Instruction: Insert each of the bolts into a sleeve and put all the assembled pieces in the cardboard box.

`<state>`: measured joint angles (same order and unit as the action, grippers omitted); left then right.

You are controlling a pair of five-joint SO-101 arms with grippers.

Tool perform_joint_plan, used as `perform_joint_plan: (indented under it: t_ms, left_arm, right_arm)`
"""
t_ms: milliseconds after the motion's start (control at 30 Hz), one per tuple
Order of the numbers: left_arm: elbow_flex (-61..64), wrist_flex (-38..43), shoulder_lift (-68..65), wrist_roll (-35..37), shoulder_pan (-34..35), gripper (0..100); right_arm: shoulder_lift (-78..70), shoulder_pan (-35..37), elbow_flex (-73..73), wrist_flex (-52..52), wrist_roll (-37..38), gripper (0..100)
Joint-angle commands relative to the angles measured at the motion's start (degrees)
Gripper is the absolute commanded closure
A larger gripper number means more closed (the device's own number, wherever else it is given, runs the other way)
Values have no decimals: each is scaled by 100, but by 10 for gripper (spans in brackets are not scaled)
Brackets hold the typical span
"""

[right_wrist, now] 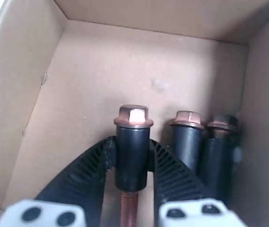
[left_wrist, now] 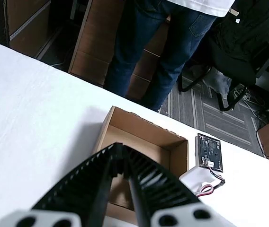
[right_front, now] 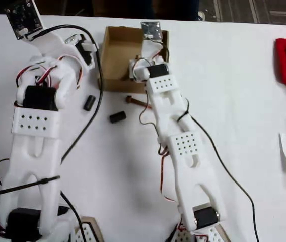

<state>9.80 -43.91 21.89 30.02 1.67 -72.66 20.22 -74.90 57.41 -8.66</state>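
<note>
One assembled piece, a copper-coloured bolt pushed through a black sleeve, is clamped between the fingers of the right end effector and is held inside the cardboard box; whether it already rests on the box floor cannot be told. Two finished pieces are seen just beside it, side by side against a side wall of the box, their bolt heads turned the same way as that of the held piece. Outside the box, on the white surface, two empty sleeves lie near the box's near wall between the two arms, and a loose bolt lies close against the right arm, partly hidden by it. Only that single loose bolt can be made out for the two sleeves. The left end effector is held raised beside the box with its fingers together and nothing between them. The step in hand is judged to be the depositing of a third piece, so the task seems past its midpoint. The next move would call for the right fingers to be parted so that the piece is let go, and for the arm to be lifted straight out so that the neighbouring pieces and the box wall are not dragged. After that, the loose bolt would have to be mated with one of the sleeves.
</note>
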Motion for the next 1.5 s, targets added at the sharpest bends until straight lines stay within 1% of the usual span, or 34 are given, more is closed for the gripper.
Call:
perform_joint_plan:
  t_ms: [0, 300, 467, 900, 1133, 1400, 1467]
  left_arm:
    - [-22, 132, 211, -35, -9, 974]
    - [-22, 132, 211, -35, -9, 974]
    - [-22, 132, 211, -35, -9, 974]
    - [-22, 132, 211, -35, -9, 974]
    - [-22, 132, 211, -35, -9, 974]
    - [-22, 132, 211, -35, -9, 974]
    - [-22, 132, 211, -35, -9, 974]
  right_arm:
    - [154, -92, -97, -119, -35, 974]
    - [154, -92, -79, -92, -26, 972]
    - [154, -92, -44, -92, -26, 906]
    - [233, -75, -97, -31, -26, 914]
    - [787, -110, -633, 760, -26, 912]
    - [1174, -532, -1996, 1833, -26, 911]
    - [1235, -646, -2110, 2062, -26, 911]
